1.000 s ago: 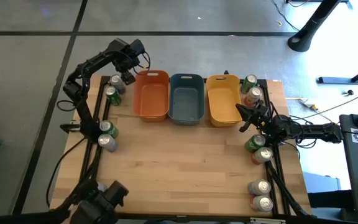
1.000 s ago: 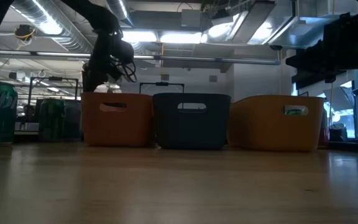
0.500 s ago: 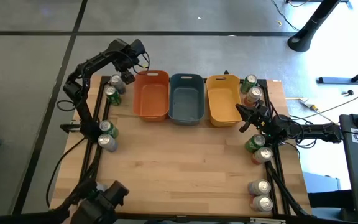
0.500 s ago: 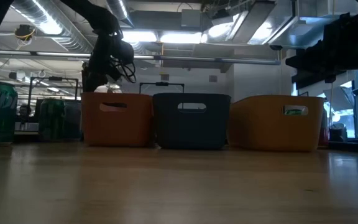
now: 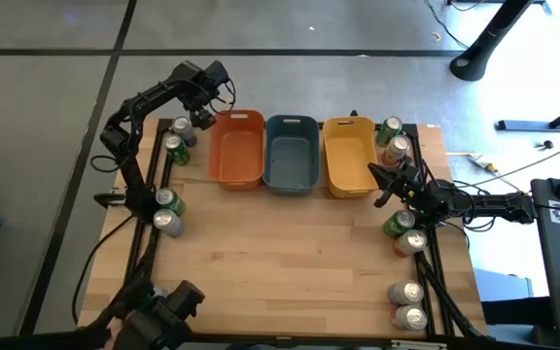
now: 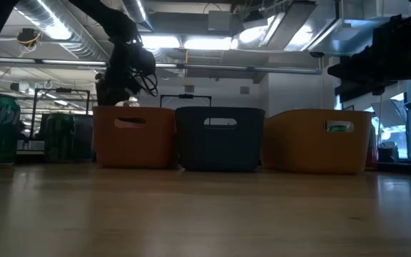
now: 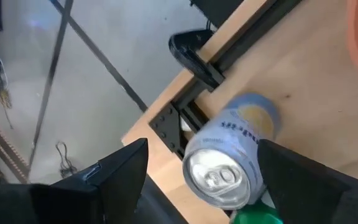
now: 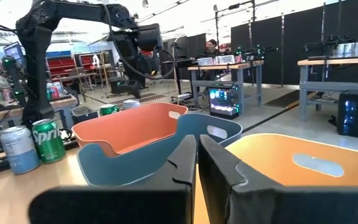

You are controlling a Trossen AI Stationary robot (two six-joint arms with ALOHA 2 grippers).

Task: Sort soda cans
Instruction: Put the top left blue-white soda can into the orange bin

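I'm hovering the left gripper (image 7: 197,180) with its fingers spread over a silver-grey can (image 7: 232,158) at the table's far left corner, just beside the orange bin (image 5: 236,148); nothing is gripped yet. The right gripper (image 5: 375,173) is waiting clenched and empty beside the yellow bin (image 5: 348,156). All three bins, the grey-blue bin (image 5: 292,153) included, are looking empty from above, as far as I can tell, so sorting is barely starting: the soda cans (image 5: 168,209) are sitting along both table edges
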